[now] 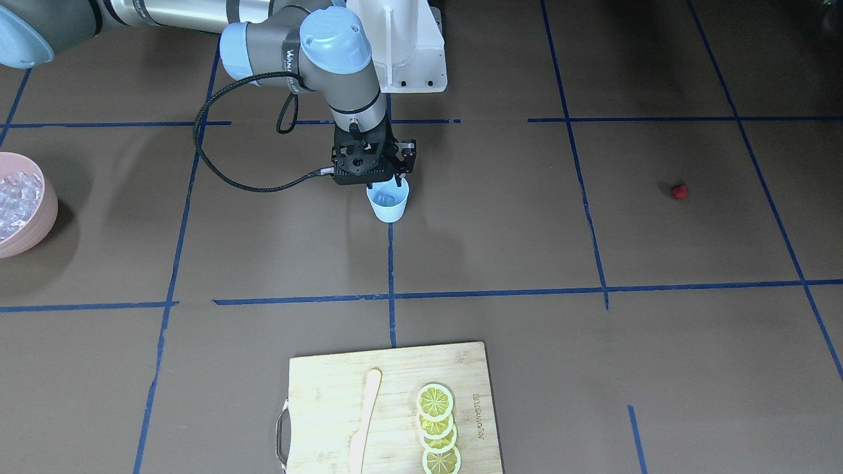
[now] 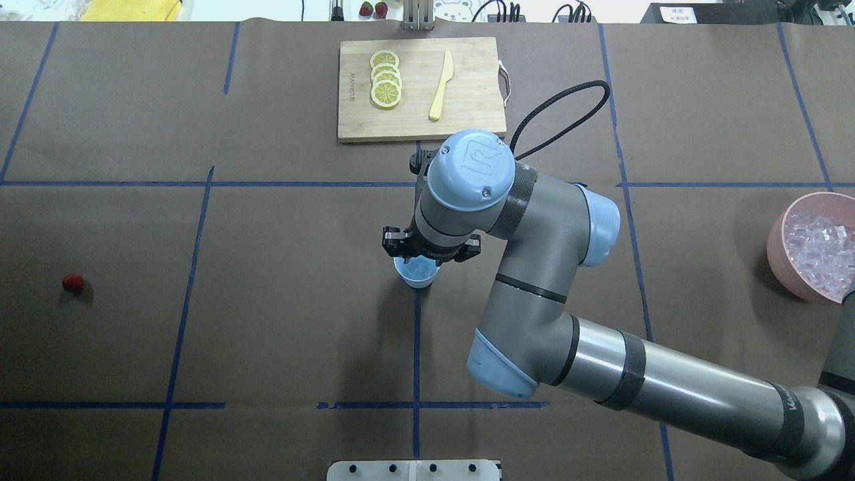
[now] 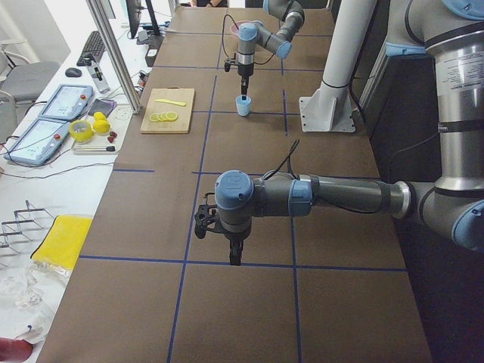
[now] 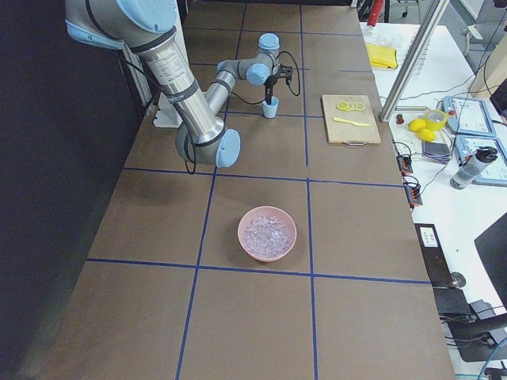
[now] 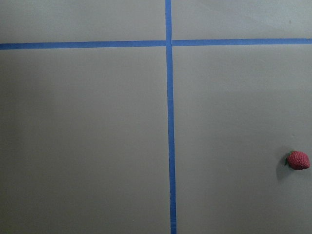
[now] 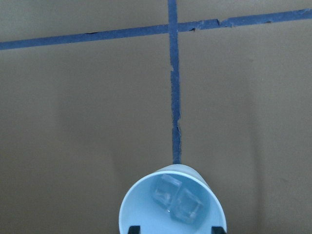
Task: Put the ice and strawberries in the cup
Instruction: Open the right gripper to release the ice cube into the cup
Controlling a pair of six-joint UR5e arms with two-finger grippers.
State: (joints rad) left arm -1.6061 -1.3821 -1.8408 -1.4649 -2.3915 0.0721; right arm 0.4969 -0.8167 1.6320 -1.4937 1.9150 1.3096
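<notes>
The light-blue cup (image 1: 390, 205) stands near the table's middle, also in the overhead view (image 2: 417, 272). The right wrist view shows two clear ice cubes (image 6: 178, 201) inside the cup (image 6: 146, 204). My right gripper (image 1: 387, 184) hangs straight over the cup, open, its fingertips (image 6: 134, 229) spread near the rim. The red strawberry (image 1: 679, 191) lies alone on the table far toward my left side (image 2: 73, 283), and in the left wrist view (image 5: 298, 160). My left gripper (image 3: 234, 255) shows only in the exterior left view; I cannot tell whether it is open or shut.
A pink bowl (image 2: 778, 244) full of ice cubes (image 2: 818, 248) sits at the table's right end. A wooden cutting board (image 2: 467, 113) with lemon slices (image 2: 385, 87) and a wooden knife (image 2: 441, 85) lies at the far edge. Blue tape lines cross the brown table.
</notes>
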